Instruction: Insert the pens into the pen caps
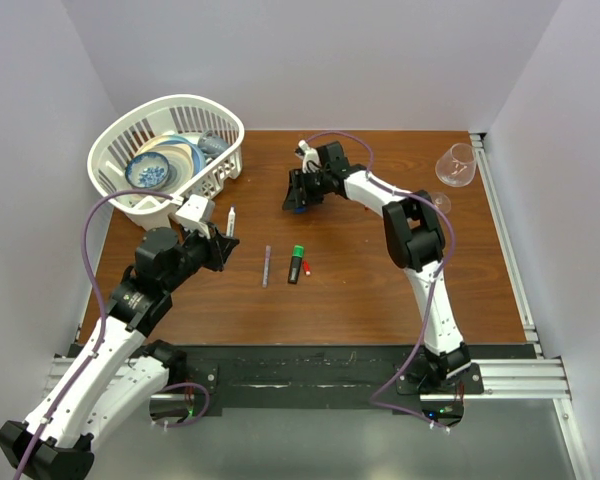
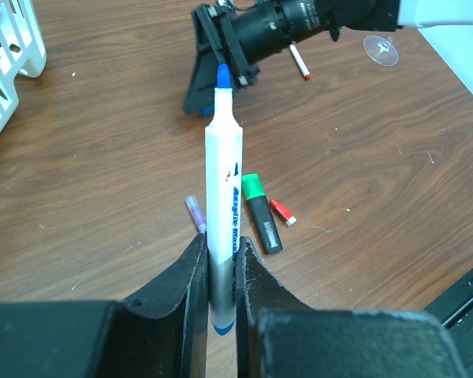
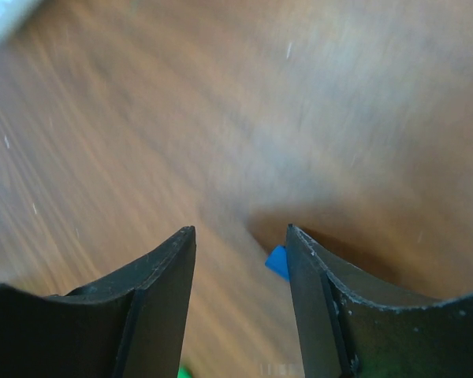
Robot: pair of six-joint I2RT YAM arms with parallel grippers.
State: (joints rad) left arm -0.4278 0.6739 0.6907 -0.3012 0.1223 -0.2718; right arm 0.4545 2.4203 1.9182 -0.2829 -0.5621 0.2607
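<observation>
My left gripper (image 1: 223, 236) (image 2: 221, 244) is shut on a white pen (image 2: 223, 189) with a bare blue tip, held above the table and pointing upward; the pen also shows in the top view (image 1: 230, 221). My right gripper (image 1: 298, 196) (image 3: 240, 232) is open, low over the table, with a blue cap (image 3: 277, 262) lying just inside its right finger. A stubby black marker with a green end (image 1: 296, 263) (image 2: 262, 213), a small red cap (image 1: 306, 267) (image 2: 283, 212) and a thin purple stick (image 1: 266, 265) (image 2: 195, 213) lie mid-table.
A white basket (image 1: 120, 150) with bowls stands at the back left. A clear glass (image 1: 457, 165) (image 2: 381, 50) lies at the back right. A white, red-tipped stick (image 2: 299, 61) lies partly under the right arm.
</observation>
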